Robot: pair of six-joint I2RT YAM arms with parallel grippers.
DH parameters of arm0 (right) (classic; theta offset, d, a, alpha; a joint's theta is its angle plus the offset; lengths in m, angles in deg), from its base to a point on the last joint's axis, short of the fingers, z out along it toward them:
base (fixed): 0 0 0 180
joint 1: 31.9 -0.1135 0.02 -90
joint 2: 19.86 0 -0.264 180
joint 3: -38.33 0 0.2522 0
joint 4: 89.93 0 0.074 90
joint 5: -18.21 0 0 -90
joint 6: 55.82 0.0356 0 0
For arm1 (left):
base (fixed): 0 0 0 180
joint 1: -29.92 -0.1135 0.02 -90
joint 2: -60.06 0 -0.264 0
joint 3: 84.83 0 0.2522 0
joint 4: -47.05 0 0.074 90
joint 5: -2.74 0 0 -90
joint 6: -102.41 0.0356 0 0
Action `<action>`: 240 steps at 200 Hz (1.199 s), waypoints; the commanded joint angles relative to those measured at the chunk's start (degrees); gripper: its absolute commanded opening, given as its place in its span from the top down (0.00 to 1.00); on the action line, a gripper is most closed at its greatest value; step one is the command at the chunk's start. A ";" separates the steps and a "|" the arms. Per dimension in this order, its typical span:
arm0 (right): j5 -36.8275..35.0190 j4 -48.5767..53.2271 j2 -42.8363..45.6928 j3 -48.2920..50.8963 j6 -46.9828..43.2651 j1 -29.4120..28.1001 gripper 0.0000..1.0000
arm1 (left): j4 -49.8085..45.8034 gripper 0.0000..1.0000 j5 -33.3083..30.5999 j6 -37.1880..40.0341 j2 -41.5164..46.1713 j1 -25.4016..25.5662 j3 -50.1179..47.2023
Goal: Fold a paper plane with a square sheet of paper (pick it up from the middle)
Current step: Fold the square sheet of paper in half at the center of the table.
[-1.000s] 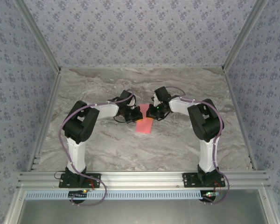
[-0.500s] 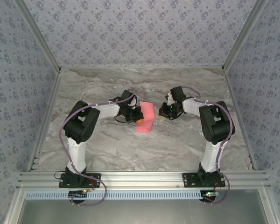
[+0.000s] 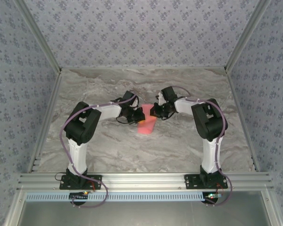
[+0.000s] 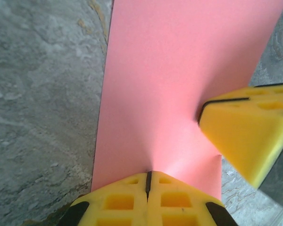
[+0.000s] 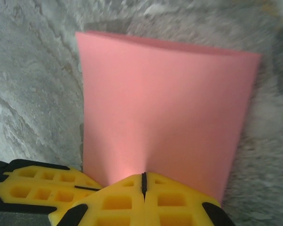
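Observation:
The square sheet of paper [image 3: 146, 127] is salmon-pink and lies on the marble table between the two arms, showing as an upright rectangle. My left gripper [image 3: 140, 114] is shut, and the paper [image 4: 179, 80] puckers out from the seam of its yellow tips [image 4: 148, 173], so it pinches the left side. My right gripper [image 3: 153, 112] is shut too. Its closed tips [image 5: 143, 175] press onto the paper [image 5: 165, 103], which dimples under them. In the left wrist view the right fingers [image 4: 247, 129] touch the sheet from the right.
The grey marble tabletop [image 3: 132, 150] runs out on all sides of the paper. Metal frame posts and patterned walls [image 3: 141, 33] close in the back and sides. The two arm bases [image 3: 78, 179] sit at the near rail.
Half a second ago the right gripper had swung off to the right, and the paper showed wider. It is now back against the paper beside the left gripper, which stayed put.

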 commanded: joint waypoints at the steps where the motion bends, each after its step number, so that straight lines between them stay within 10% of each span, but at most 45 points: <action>1: -4.71 0.28 -1.56 -0.47 -1.18 4.69 1.00 | -15.47 1.00 -9.48 -0.78 -6.27 0.64 -6.05; 36: -6.53 0.89 1.65 -0.60 -2.53 9.62 1.00 | -14.18 1.00 -9.26 -0.88 -5.72 0.57 -7.60; 134: 0.66 -1.70 -1.74 -4.82 -1.08 0.84 1.00 | -14.07 1.00 -9.52 -0.81 -5.67 0.77 -7.42; 240: -8.54 0.55 -4.54 -10.49 -0.67 9.28 1.00 | -14.02 1.00 -9.48 -0.61 -5.24 0.93 -7.85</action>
